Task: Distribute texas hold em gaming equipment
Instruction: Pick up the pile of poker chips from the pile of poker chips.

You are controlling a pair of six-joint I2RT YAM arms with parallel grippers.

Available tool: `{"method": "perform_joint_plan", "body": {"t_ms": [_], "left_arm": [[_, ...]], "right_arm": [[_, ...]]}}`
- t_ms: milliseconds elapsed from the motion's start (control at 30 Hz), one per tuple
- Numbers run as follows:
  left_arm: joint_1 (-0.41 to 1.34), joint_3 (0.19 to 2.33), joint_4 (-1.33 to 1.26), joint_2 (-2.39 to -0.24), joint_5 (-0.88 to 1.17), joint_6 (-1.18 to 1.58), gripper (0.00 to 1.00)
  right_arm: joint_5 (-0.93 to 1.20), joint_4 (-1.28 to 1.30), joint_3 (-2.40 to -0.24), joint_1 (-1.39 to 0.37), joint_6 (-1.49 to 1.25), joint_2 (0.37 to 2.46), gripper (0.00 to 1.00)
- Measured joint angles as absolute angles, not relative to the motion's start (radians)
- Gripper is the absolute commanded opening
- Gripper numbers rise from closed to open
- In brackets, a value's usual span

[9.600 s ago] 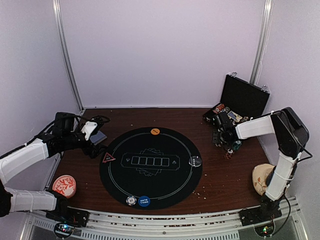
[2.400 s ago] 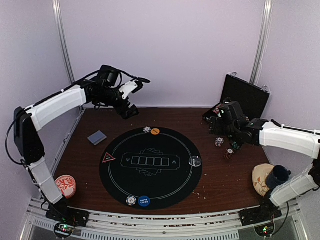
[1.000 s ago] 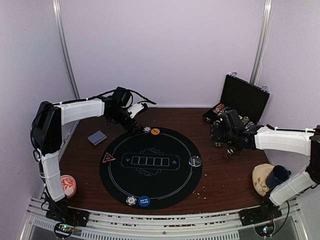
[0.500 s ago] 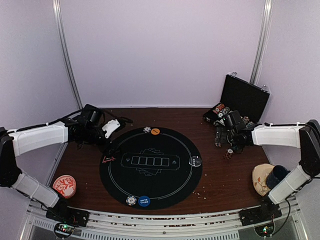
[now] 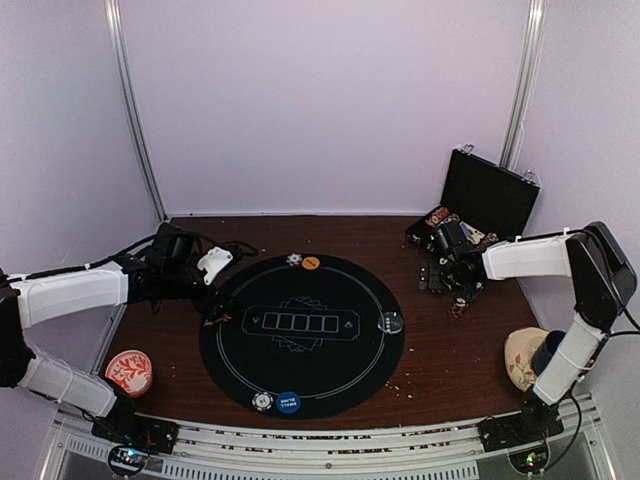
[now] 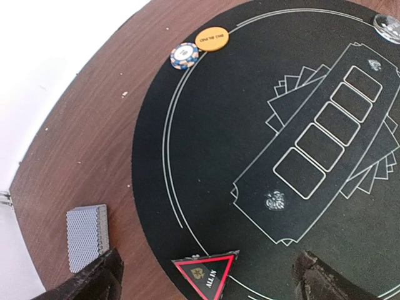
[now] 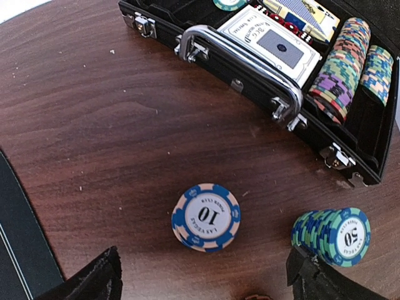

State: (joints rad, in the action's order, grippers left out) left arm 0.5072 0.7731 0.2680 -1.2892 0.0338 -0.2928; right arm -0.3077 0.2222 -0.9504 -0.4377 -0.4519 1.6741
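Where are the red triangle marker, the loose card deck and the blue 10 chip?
red triangle marker (image 6: 206, 275), left wrist view, its black centre.
card deck (image 6: 86, 236), left wrist view, middle of the top card's back.
blue 10 chip (image 7: 206, 216), right wrist view, white centre of its top face.

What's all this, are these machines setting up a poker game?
Yes, two robot arms are laying out poker gear. The left gripper hangs open by the red triangle marker at the edge of the black mat, with a deck of cards on the wood nearby. The right gripper, also open, hovers near the open case, over a blue-and-white chip stack with a green chip stack beside it. Neither holds anything.
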Motion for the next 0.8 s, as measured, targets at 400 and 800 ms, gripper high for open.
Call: {"method": "perform_joint_plan", "body": {"t_ms": [400, 800], "left_arm": [[0.507, 0.751, 0.224, -1.282, 0.010, -0.288, 0.98], [0.507, 0.746, 0.201, -1.282, -0.001, -0.286, 0.98]], "right_arm": [[-0.340, 0.247, -1.051, -0.435, -0.451, 1.792, 0.88], [-0.332, 0.234, -1.055, -0.406, -0.451, 1.820, 0.74]]}}
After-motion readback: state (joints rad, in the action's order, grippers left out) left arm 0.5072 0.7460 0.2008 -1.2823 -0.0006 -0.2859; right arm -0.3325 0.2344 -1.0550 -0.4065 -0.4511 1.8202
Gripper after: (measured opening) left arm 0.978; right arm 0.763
